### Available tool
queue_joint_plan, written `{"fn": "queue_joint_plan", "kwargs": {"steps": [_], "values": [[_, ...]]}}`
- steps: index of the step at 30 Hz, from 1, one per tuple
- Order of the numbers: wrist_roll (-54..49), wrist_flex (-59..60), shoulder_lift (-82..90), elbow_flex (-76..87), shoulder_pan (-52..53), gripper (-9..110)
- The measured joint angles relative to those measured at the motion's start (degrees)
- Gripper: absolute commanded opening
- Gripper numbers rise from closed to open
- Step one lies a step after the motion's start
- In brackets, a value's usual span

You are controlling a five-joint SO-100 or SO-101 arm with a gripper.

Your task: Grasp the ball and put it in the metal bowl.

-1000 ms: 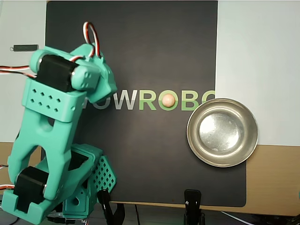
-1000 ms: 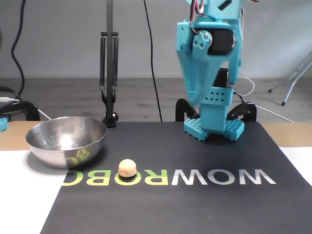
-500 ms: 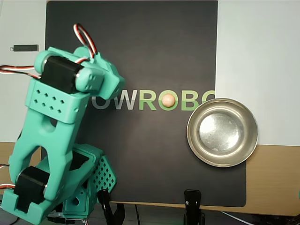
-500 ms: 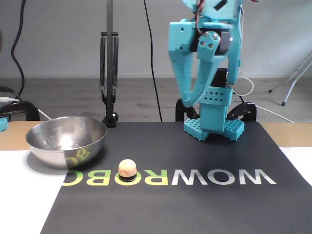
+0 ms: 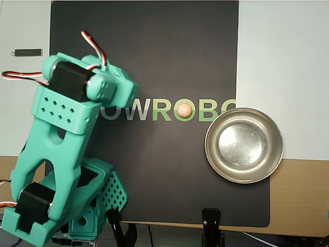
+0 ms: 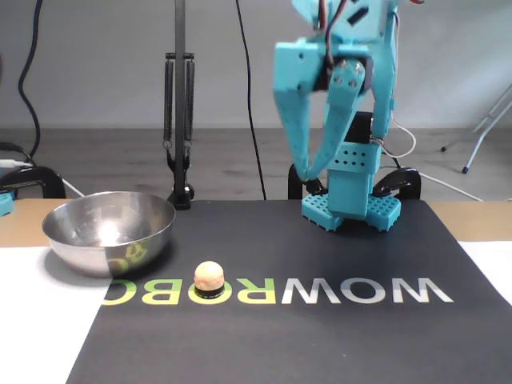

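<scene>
Resting: ball [image 5: 184, 109] [image 6: 209, 276] sits on the black mat [image 5: 169, 62] [image 6: 320, 344], on the green printed O.
Bowl: metal bowl [image 5: 244, 145] [image 6: 109, 231] stands near the ball, apart from it; right of it in the overhead view, left of it in the fixed view.
Arm: teal arm [image 5: 56, 154] [image 6: 352, 104] is raised, well apart from the ball.
Fingers: gripper [image 6: 308, 180] points down, clear of the mat; fingers held shut, nothing between them.
</scene>
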Motion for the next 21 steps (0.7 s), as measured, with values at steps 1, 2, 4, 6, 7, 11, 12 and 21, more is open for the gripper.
{"fn": "queue_joint_plan", "kwargs": {"steps": [1, 2, 4, 6, 7, 11, 12, 21], "values": [[0.0, 0.0, 0.0, 0.5, 0.3, 0], [0.0, 0.0, 0.0, 1.0, 0.3, 0], [0.0, -0.1, 0.0, 2.0, -0.1, 0], [0.0, -0.3, 0.0, 3.1, -0.2, 0], [0.0, -0.4, 0.0, 3.7, -0.2, 0], [0.0, -3.3, 0.0, 6.6, 0.3, 0], [0.0, -4.5, 0.0, 7.6, 0.4, 0], [0.0, -15.4, 0.0, 17.4, 4.0, 1]]}}
